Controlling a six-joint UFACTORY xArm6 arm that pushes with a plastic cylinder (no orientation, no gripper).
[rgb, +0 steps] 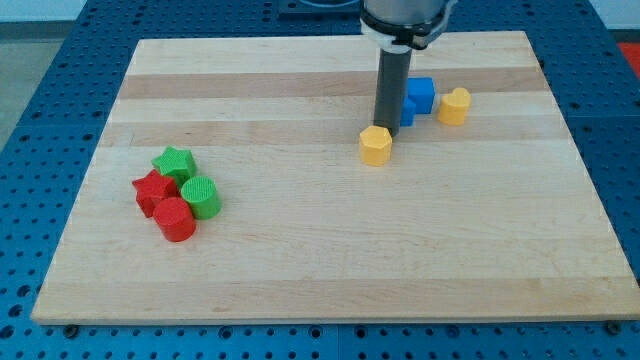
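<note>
My dark rod comes down from the view's top, and my tip (386, 126) rests just behind a yellow hexagonal block (376, 145), touching or nearly touching its top edge. Right of the rod is a blue block (419, 95), with a second blue piece (407, 114) partly hidden behind the rod. Farther right stands another yellow block (454, 106). At the view's left a tight cluster holds a green star block (174, 162), a red star block (152, 189), a green cylinder (201, 196) and a red cylinder (175, 219).
The blocks sit on a pale wooden board (330, 260), which lies on a blue perforated table (40, 60) showing around all its edges.
</note>
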